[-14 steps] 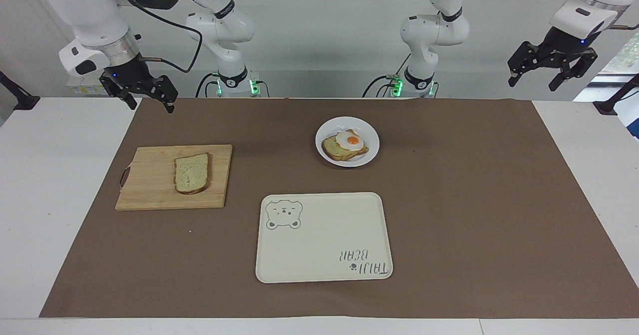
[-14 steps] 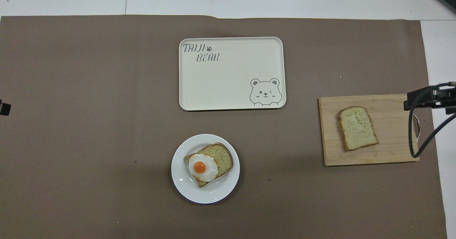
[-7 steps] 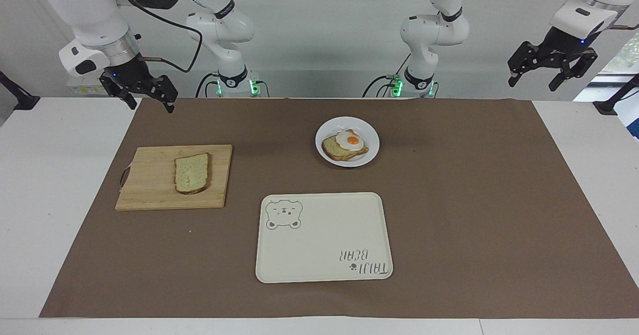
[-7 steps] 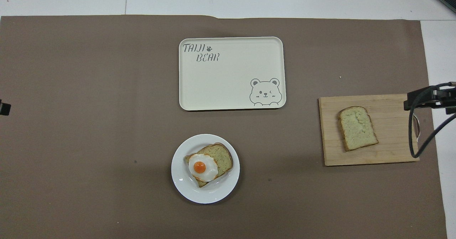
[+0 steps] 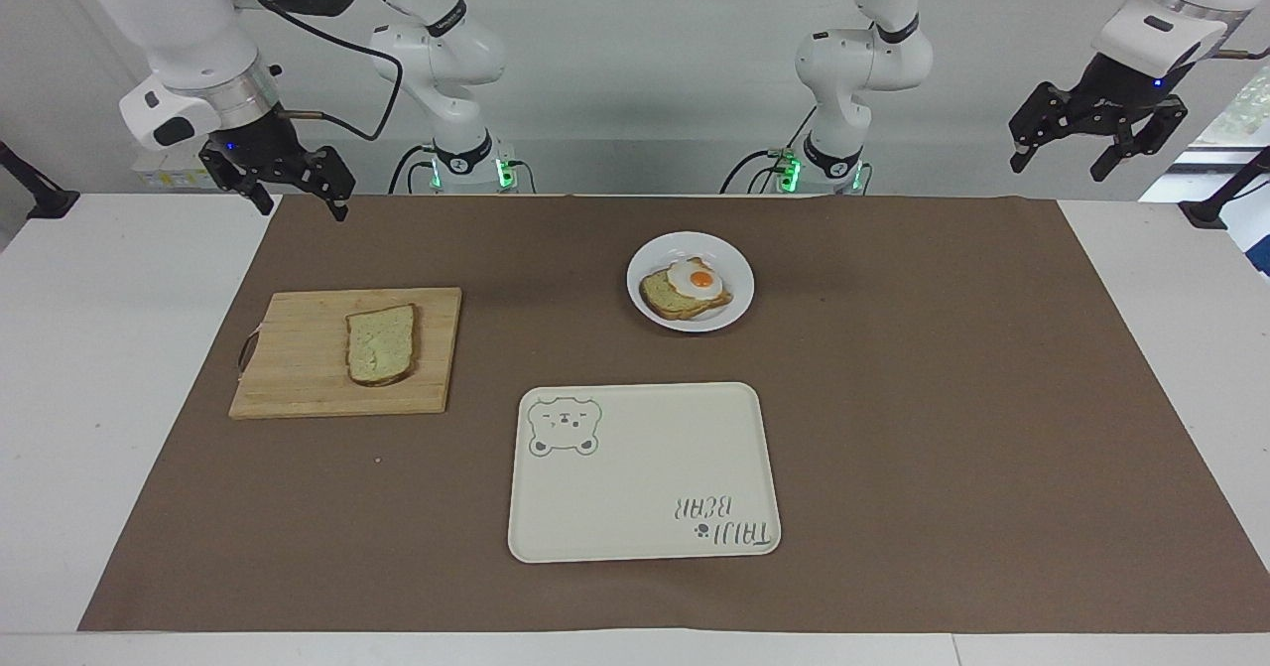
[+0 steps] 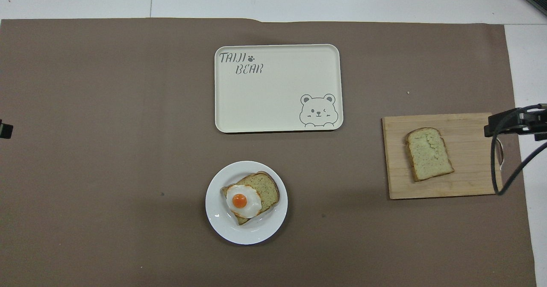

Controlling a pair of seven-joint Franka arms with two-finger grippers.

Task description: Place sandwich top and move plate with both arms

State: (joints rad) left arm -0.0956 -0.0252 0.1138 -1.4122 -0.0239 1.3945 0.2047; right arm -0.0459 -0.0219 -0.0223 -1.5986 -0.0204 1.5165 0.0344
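Note:
The sandwich top (image 5: 380,344) is a plain pale bread slice lying flat on a wooden cutting board (image 5: 298,388) toward the right arm's end; it also shows in the overhead view (image 6: 428,153). The white plate (image 5: 736,304) holds a bread slice with a fried egg (image 5: 697,278) and sits nearer to the robots than the tray; the plate also shows in the overhead view (image 6: 256,235). My right gripper (image 5: 303,211) is open and empty, raised near the brown mat's corner, apart from the board. My left gripper (image 5: 1059,170) is open and empty, raised off the mat's other end.
A cream rectangular tray (image 5: 645,537) with a bear drawing lies farther from the robots than the plate. A brown mat (image 5: 943,428) covers the table. The cutting board (image 6: 470,188) has a handle toward the right arm's end. The right arm's cable (image 6: 498,167) hangs over the board's edge.
My right gripper has shifted very slightly over the board's end. The left arm, bread, plate and tray have not moved.

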